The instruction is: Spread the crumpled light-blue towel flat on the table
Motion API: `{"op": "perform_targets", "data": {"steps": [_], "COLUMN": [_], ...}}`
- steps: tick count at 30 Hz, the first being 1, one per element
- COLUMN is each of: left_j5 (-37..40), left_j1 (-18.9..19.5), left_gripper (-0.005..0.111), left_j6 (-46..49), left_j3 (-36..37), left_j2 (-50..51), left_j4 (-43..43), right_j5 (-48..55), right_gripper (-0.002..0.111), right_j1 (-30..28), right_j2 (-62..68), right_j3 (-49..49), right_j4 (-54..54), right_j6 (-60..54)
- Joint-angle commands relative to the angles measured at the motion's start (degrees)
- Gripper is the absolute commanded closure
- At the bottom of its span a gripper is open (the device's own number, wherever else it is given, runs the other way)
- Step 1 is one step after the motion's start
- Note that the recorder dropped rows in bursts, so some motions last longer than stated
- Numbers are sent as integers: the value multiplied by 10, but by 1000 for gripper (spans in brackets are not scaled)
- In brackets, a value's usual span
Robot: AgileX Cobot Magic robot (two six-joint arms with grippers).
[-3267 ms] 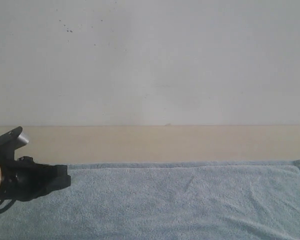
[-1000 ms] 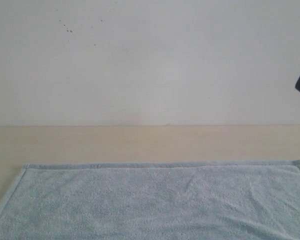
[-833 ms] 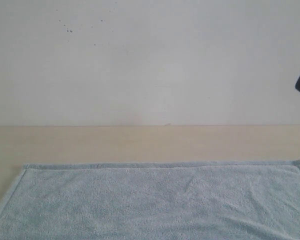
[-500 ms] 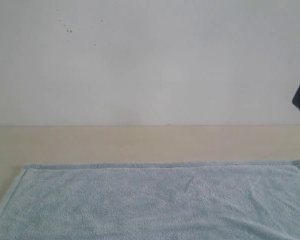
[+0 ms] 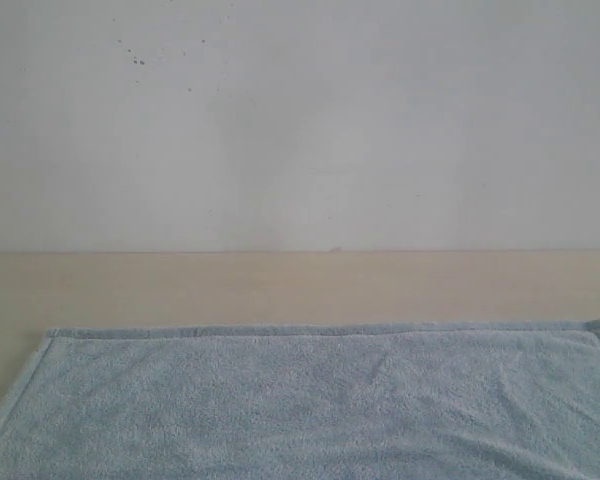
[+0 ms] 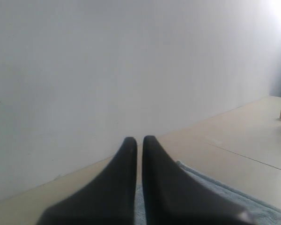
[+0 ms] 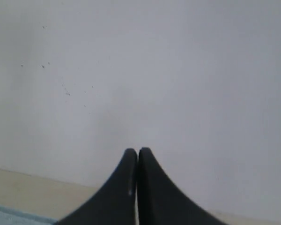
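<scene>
- The towel (image 5: 310, 400) lies flat on the table (image 5: 280, 285).
- I no longer see the dark shape at the 3 o'clock edge.
- The left gripper (image 6: 136, 140) and right gripper (image 7: 137, 152) are pinched together, empty.

I see the table (image 5: 280, 285) as a plain cream surface running back to the white wall (image 5: 300, 120), with a strip of it showing behind the cloth. The towel (image 5: 310, 400) lies directly on it, opened out flat, its hemmed far edge straight and both far corners in sight. A few shallow creases sit right of its middle, and its near part runs out of the exterior view.
</scene>
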Motion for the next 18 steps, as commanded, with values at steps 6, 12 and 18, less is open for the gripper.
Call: {"op": "perform_targets", "data": {"steps": [6, 12, 18], "left_j5": [-1, -1, -1], "left_j1": [-2, -2, -2], "left_gripper": [103, 103, 103], "left_j6": [-5, -5, -5], "left_j3": [2, 2, 2], "left_j2": [-1, -1, -1], "left_j4": [1, 1, 1], "right_j5": [163, 184, 216], "right_gripper": [108, 108, 108], "right_j1": [0, 0, 0], "right_j2": [-80, -91, -91], "right_j3": [62, 70, 70], "right_j4": [120, 150, 220], "right_j6": [-125, -161, -243]}}
